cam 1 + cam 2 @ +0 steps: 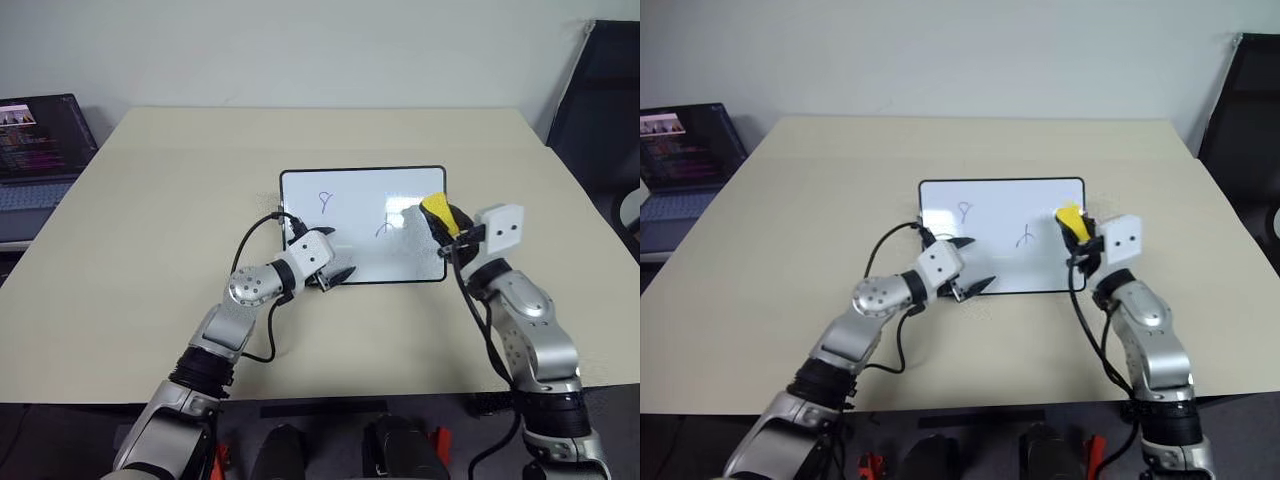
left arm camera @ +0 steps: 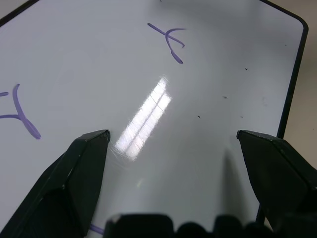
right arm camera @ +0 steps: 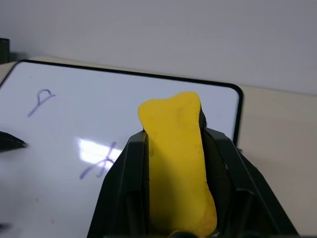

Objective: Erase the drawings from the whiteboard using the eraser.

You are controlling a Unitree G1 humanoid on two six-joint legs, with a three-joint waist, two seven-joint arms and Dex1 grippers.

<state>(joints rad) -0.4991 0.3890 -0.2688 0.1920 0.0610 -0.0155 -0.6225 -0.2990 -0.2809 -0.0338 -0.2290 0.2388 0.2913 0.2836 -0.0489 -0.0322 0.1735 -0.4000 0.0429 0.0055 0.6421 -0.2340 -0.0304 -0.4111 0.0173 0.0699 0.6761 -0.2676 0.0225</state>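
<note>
Eraser (image 3: 178,163) between right fingers (image 3: 124,193)

The right gripper (image 3: 176,148) has its two black fingers clamped on the yellow eraser (image 3: 177,163), which stands up between them with its rounded end poking past the tips. Beyond the eraser lies the whiteboard (image 3: 148,94) on the beige table (image 3: 277,148). Two purple drawings show on the board: a looped mark (image 3: 42,100) near its far corner and a cross-like squiggle (image 3: 101,161) just beside the eraser.
</note>
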